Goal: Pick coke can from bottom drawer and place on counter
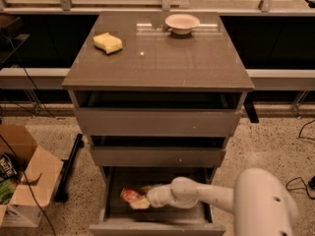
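Speckled flooring surrounded the cabinet, whose counter (162, 63) held a sponge (108, 43) and a bowl (182, 23). Its bottom drawer (157, 228) stood pulled out, with the can (130, 194) in its left part. The gripper (140, 203) reached into that drawer, at the can; whether it was clamped or loose could not be told.

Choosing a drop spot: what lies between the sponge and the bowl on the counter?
Only bare counter, seen in the camera view, between sponge and bowl. The gripper is down in the bottom drawer at the coke can; whether it is clamped or loose can't be told.
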You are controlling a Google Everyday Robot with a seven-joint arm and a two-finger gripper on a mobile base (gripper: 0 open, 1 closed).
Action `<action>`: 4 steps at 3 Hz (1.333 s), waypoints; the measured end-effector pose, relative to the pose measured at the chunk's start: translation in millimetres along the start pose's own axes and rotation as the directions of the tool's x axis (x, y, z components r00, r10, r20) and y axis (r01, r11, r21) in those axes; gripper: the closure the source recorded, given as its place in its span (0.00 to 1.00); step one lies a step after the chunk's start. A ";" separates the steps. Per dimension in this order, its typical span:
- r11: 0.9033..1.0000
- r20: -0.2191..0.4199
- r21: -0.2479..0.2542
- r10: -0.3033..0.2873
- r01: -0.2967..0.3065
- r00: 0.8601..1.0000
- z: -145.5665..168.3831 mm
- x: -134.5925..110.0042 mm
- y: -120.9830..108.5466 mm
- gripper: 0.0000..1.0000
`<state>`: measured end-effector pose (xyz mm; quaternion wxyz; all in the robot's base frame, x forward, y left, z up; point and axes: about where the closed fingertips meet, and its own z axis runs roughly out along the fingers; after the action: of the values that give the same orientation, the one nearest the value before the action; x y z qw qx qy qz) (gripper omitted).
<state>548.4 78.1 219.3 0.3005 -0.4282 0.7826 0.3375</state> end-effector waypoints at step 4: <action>0.988 0.116 -0.003 -0.151 0.153 0.982 -230.4 -98.6 47.6 1.00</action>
<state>509.8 -37.6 443.4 0.3675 -0.4683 0.7269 0.3425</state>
